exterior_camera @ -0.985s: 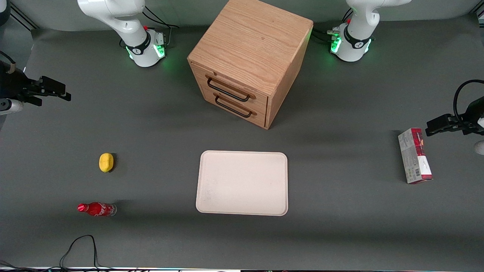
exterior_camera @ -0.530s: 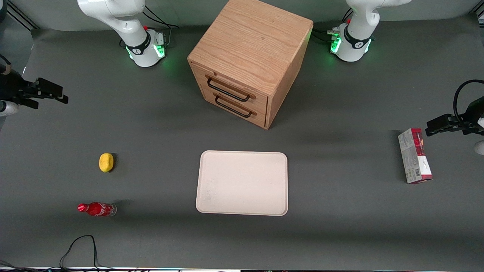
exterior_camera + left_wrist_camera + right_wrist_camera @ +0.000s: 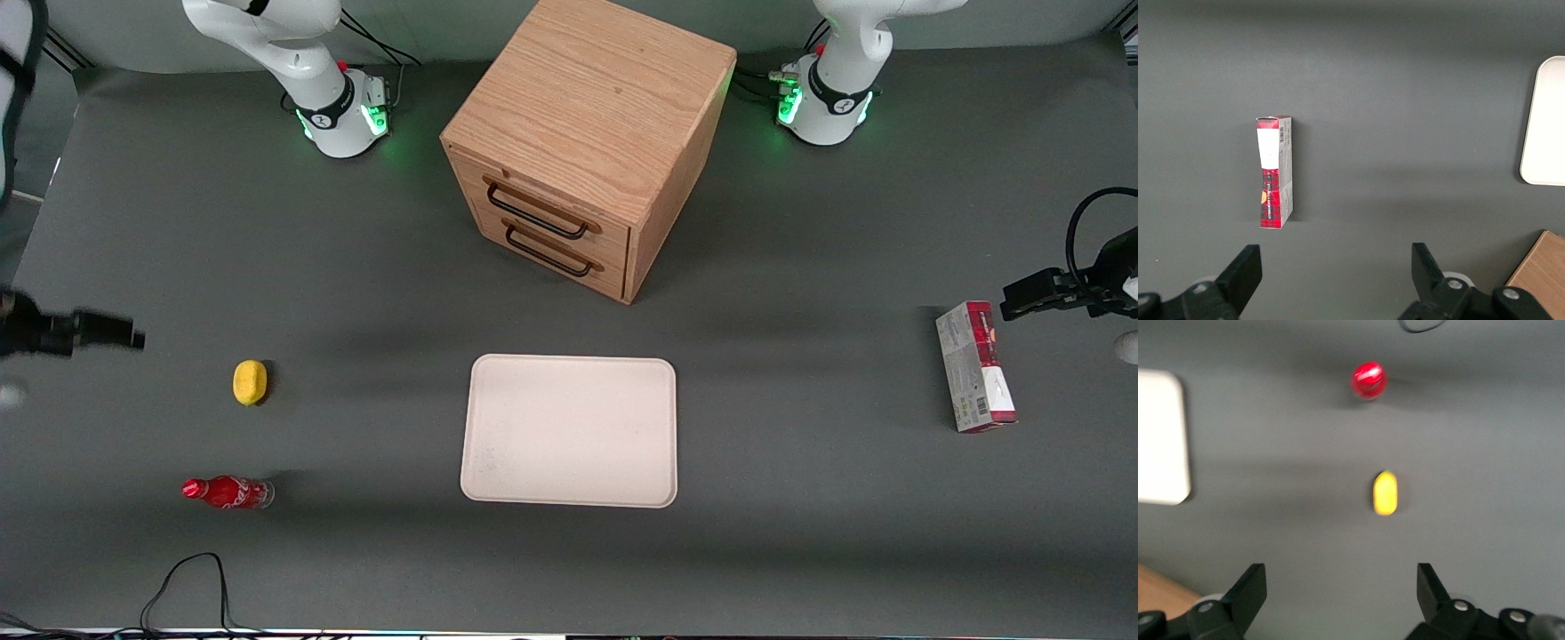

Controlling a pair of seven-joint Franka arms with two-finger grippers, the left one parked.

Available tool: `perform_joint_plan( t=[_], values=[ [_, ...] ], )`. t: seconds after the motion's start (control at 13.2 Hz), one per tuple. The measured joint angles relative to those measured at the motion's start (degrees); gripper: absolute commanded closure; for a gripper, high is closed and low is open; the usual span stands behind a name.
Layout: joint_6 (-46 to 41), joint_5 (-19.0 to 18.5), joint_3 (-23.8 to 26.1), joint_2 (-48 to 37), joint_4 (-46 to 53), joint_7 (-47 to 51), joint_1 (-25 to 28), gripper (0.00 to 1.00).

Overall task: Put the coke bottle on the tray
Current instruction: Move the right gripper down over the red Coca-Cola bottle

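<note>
Jaws wide open, empty, high over the table near the lemon (image 3: 250, 382). Risk grabbing it instead of the bottle (image 3: 228, 492), or rolling the bottle away from the tray (image 3: 569, 431).

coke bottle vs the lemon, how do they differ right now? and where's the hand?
The coke bottle is red with a clear base; the lemon is plain yellow. The bottle is long and slim, lying on its side; the lemon is short and rounded. The bottle lies nearer the front camera than the lemon. Both rest on the table toward the working arm's end, off the tray, untouched. The hand hangs open above the table, farther from the camera than the lemon.
</note>
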Motion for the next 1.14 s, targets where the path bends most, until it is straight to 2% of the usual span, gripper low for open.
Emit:
perform_joint_plan(
  t=[0.15, 0.3, 1.14],
  values=[
    [4.04, 0.00, 1.40, 9.05, 7.17, -0.48, -3.57, 0.00],
    [9.40, 0.00, 2.54, 14.81, 11.18, -0.54, -4.86, 0.00],
    [16.93, 0.00, 3.38, 22.67, 13.25, -0.53, -2.30, 0.00]
  ],
)
